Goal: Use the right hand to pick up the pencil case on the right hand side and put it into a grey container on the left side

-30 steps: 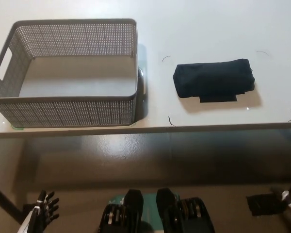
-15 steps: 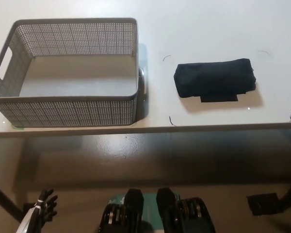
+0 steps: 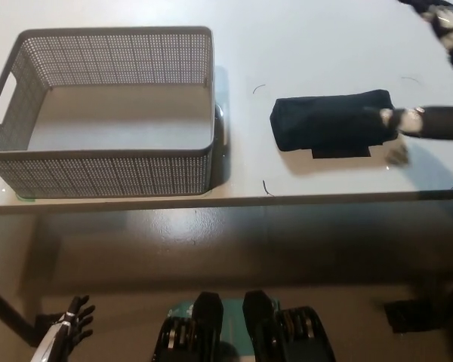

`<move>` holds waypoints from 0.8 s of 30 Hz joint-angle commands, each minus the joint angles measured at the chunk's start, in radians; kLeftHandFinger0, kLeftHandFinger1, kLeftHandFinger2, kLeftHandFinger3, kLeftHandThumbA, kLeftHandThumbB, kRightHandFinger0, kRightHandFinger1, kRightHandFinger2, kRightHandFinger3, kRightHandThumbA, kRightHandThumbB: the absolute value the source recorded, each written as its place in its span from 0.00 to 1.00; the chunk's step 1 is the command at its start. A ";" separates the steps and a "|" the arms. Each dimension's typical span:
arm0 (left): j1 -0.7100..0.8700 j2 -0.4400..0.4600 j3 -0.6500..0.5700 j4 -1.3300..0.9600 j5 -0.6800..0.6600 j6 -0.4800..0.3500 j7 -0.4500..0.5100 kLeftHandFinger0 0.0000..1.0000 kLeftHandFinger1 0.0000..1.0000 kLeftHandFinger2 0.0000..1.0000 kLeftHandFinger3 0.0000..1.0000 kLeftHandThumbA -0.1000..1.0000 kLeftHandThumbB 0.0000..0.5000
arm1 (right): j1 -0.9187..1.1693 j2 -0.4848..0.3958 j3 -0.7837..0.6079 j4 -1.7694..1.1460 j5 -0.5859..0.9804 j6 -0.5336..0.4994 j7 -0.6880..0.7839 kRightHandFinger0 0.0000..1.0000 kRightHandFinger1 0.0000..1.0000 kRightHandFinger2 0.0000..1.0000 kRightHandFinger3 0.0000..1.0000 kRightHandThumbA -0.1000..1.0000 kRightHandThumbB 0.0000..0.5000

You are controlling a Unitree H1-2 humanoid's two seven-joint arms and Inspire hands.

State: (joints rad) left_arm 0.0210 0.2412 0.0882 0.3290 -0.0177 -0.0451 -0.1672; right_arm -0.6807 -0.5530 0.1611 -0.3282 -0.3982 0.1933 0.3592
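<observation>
- On the table [image 3: 317, 45], at picture left: grey container [image 3: 106, 175], a perforated basket with nothing inside it; its position is unchanged across the sequence.
- Right of the container and well apart from it: pencil case [image 3: 328, 123], a dark soft pouch lying flat, unmoved from half a second earlier.
- At the pencil case's right end: right hand [image 3: 426, 121], newly arrived; in the earlier frames it lay below the table edge at lower right, barely in view. Motion blur hides its fingers, but it is open; whether it touches the case cannot be told. A further dark blurred part of the hand shows at top right.
- Judgement: the reach is under way; grasp, lift and transfer to the container remain.
- At lower left, below the table: left hand [image 3: 68, 328], resting, fingers spread, holding nothing.
</observation>
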 commanded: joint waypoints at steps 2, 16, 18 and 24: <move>-0.002 0.031 -0.017 -0.023 0.044 -0.065 0.017 1.00 1.00 1.00 1.00 1.00 0.43 | -0.214 -0.044 0.119 0.148 -0.177 0.042 0.123 1.00 1.00 1.00 1.00 0.86 1.00; -0.009 0.033 -0.034 -0.018 0.065 -0.098 0.015 1.00 1.00 1.00 1.00 1.00 0.39 | -0.465 -0.034 0.335 0.657 -0.344 -0.069 0.061 1.00 1.00 1.00 1.00 0.85 1.00; -0.009 0.035 -0.036 -0.021 0.067 -0.095 0.012 1.00 1.00 1.00 1.00 1.00 0.38 | -0.480 -0.036 0.354 0.701 -0.360 -0.081 0.052 1.00 1.00 1.00 1.00 0.84 1.00; -0.012 0.037 -0.042 -0.023 0.073 -0.101 0.010 1.00 1.00 1.00 1.00 1.00 0.44 | -0.542 -0.016 0.401 0.885 -0.391 -0.143 0.003 1.00 1.00 1.00 1.00 0.89 1.00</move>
State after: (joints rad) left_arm 0.0190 0.2532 0.0547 0.3268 0.0370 -0.0931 -0.1659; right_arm -1.1294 -0.5532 0.5552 0.5078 -0.7237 0.1235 0.4145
